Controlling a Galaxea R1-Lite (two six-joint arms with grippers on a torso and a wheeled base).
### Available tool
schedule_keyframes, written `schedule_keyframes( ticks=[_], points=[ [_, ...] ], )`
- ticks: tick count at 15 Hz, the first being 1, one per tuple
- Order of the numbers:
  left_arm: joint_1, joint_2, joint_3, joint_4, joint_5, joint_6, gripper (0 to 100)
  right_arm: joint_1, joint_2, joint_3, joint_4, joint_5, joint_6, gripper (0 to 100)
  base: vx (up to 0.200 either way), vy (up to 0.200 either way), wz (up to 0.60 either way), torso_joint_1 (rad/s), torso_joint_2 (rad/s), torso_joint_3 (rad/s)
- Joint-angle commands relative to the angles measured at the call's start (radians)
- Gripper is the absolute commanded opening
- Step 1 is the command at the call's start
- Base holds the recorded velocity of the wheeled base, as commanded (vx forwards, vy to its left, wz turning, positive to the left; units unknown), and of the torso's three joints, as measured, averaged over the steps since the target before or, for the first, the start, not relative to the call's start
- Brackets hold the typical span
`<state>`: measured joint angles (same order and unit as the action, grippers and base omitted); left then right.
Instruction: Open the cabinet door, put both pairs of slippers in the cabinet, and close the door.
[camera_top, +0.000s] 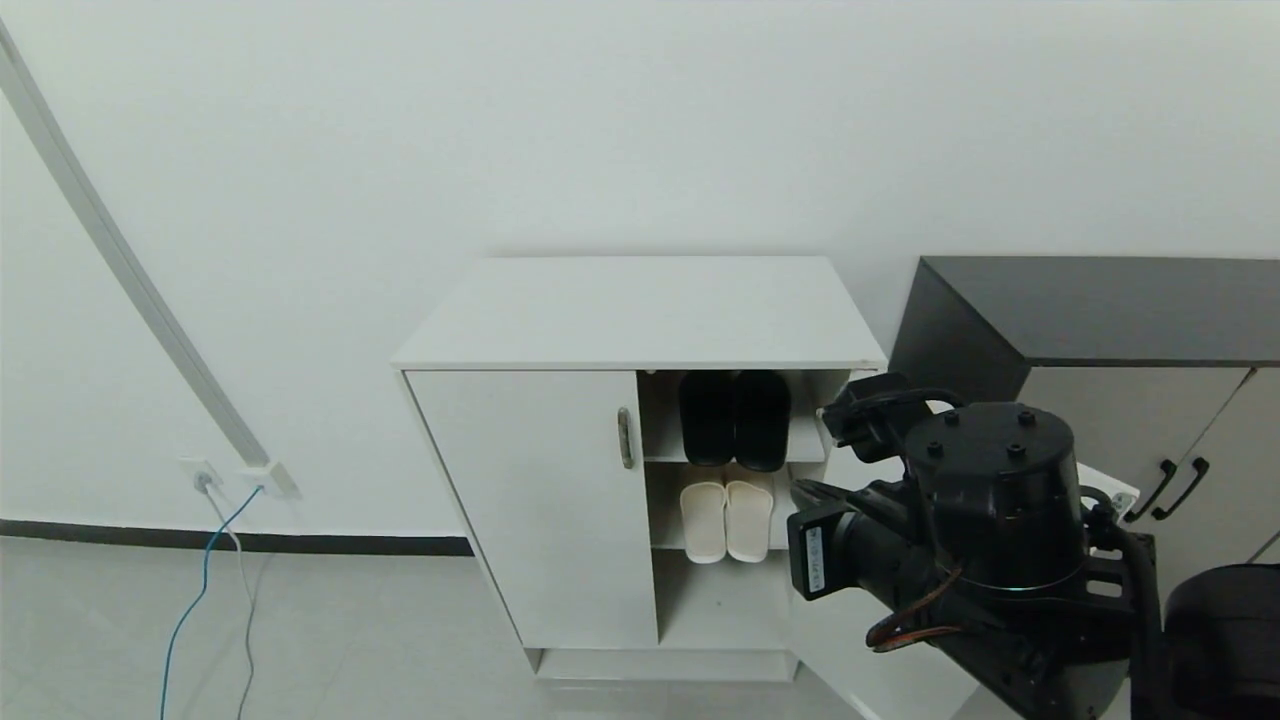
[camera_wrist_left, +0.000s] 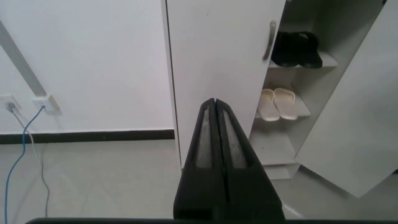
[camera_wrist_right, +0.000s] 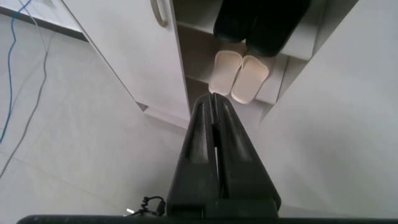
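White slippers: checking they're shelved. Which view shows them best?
Right wrist view: the white slippers appear largest, side by side on the middle shelf. Head view shows them smaller; left wrist view smaller, at an angle.

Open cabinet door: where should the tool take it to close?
Free vertical edge of the open door, farthest from the cabinet. Come from its outer face, on the robot's right: it stands swung out toward the robot, so pushing there should swing it shut.
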<state>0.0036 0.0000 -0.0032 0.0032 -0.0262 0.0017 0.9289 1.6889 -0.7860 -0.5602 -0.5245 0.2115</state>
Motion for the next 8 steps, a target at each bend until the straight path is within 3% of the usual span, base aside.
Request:
schedule_keyframes(
  ticks=[1,8],
  points=[
    [-0.001,0.002,0.000,0.000,0.000,0.000,0,0.001,0.000,0.002,0.000,0.000,0.000,0,0.000,0.000,0.00,0.246,-0.58,-0.339],
    [-0.001,0.002,0.000,0.000,0.000,0.000,0,0.001,0.005,0.016,-0.015,0.003,-0.007,0,0.000,0.000,0.00,0.235,-0.53,-0.298]
  ],
)
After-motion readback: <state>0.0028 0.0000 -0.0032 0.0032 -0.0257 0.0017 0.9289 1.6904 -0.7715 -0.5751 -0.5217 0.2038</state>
